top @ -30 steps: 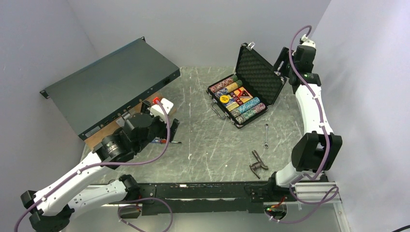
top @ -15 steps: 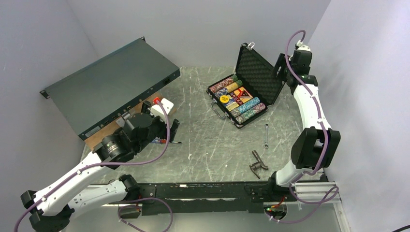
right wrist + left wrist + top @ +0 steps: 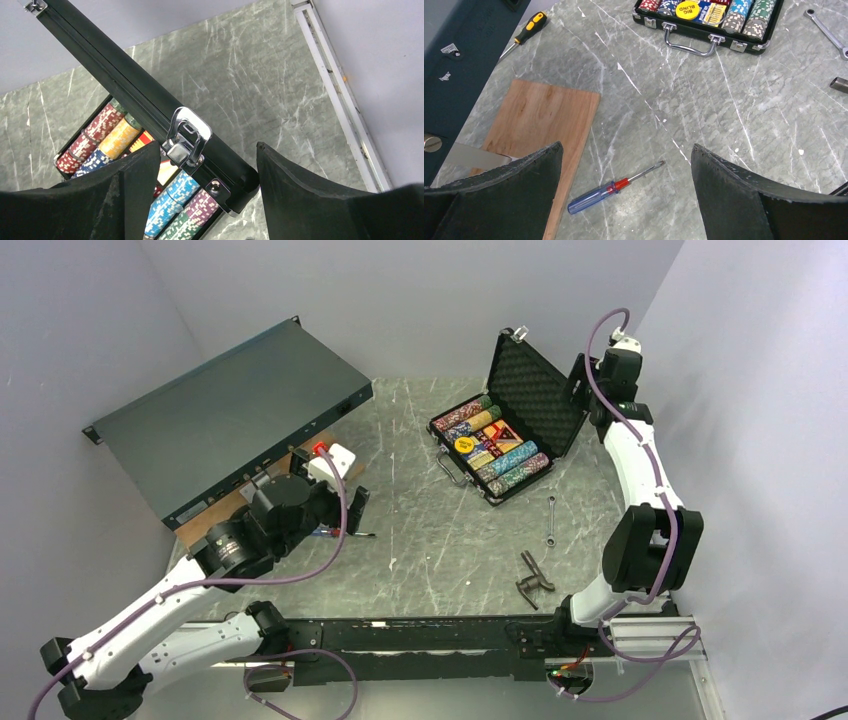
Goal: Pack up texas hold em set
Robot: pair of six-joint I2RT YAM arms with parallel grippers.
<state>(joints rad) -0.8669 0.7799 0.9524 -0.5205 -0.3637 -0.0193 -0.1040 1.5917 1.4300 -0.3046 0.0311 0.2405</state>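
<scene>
The raised lid (image 3: 535,390) is standing between the right gripper (image 3: 207,147) and the chip rows (image 3: 510,462), its latch (image 3: 186,137) sitting between the spread fingers. Bare tabletop (image 3: 420,530) is lying open in front of the chips, with a wrench (image 3: 551,520) and a screwdriver (image 3: 611,189) flanking it.

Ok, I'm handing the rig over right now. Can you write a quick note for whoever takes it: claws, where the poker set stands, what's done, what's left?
Left claw: open, empty, over the table above the blue-handled screwdriver.
Right claw: open, straddling the top edge of the briefcase lid by a latch; no grip.
Briefcase: right of centre on the table, lid raised, chip rows and yellow disc in the tray.
Done: contents packed, as far as visible.
Left: fold the lid down, snap the latches.
</scene>
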